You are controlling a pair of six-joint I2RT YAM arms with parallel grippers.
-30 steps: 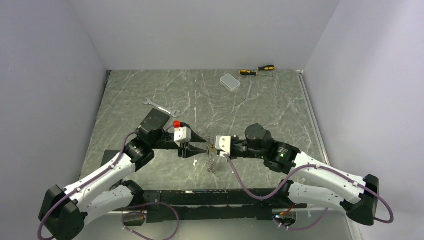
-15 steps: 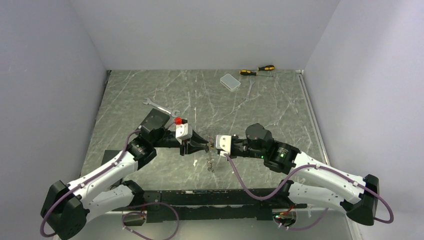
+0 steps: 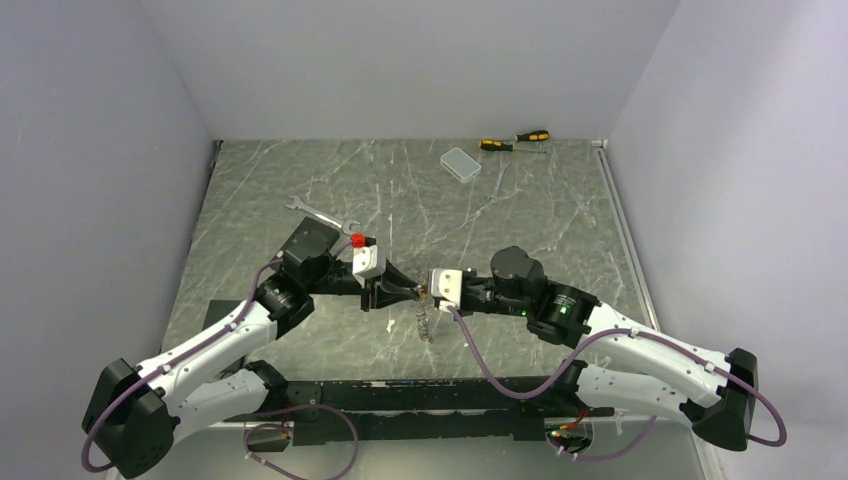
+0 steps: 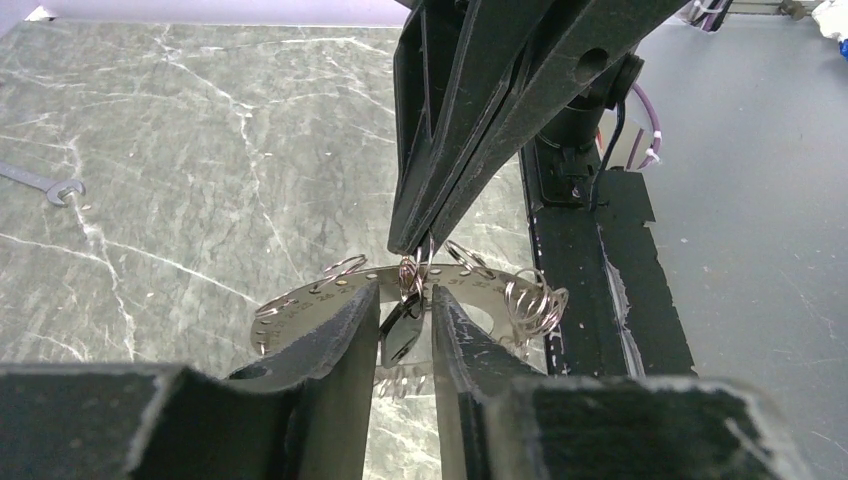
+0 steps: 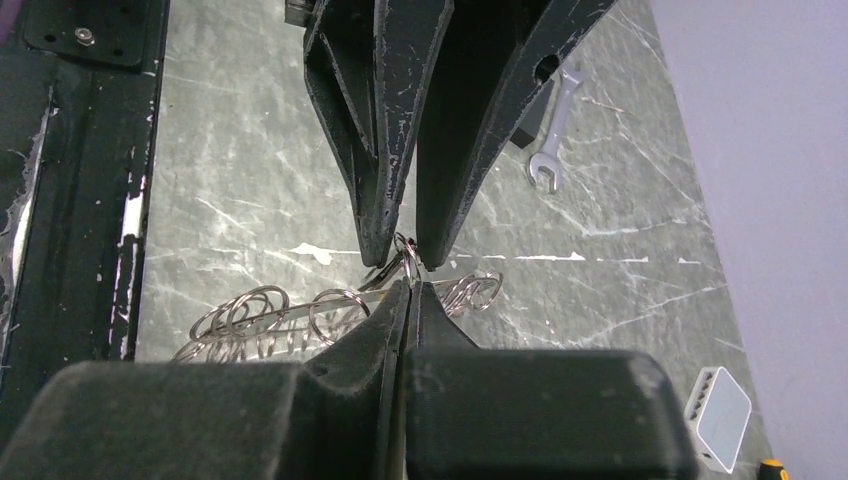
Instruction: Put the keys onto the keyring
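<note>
Both arms meet above the near middle of the grey-green marbled table [image 3: 300, 180]; the right gripper [image 5: 408, 290] has its two black fingers pressed hard together, pinching a small wire loop at the top of the keyring [image 4: 305, 305], a flat, round silvery metal plate with small wire rings along its perforated rim that hangs beneath it, clear of the table. The change over the last second: the left gripper [image 4: 403, 300] has stayed close to the right one, and its fingers have drawn in from a wider spread to a narrow gap; in that gap sits a small dark key [image 4: 400, 335], judged to be the black-headed one, just below the pinched loop. Whether the left fingers now clamp the key or only flank it, I cannot tell from either wrist view. Judgement: the threading step is in hand, key and loop brought together, the key not yet shown riding on the ring; the other two keys cannot be made out. Risk: the ring may swing; the loop is tiny, so alignment leaves little margin.
</note>
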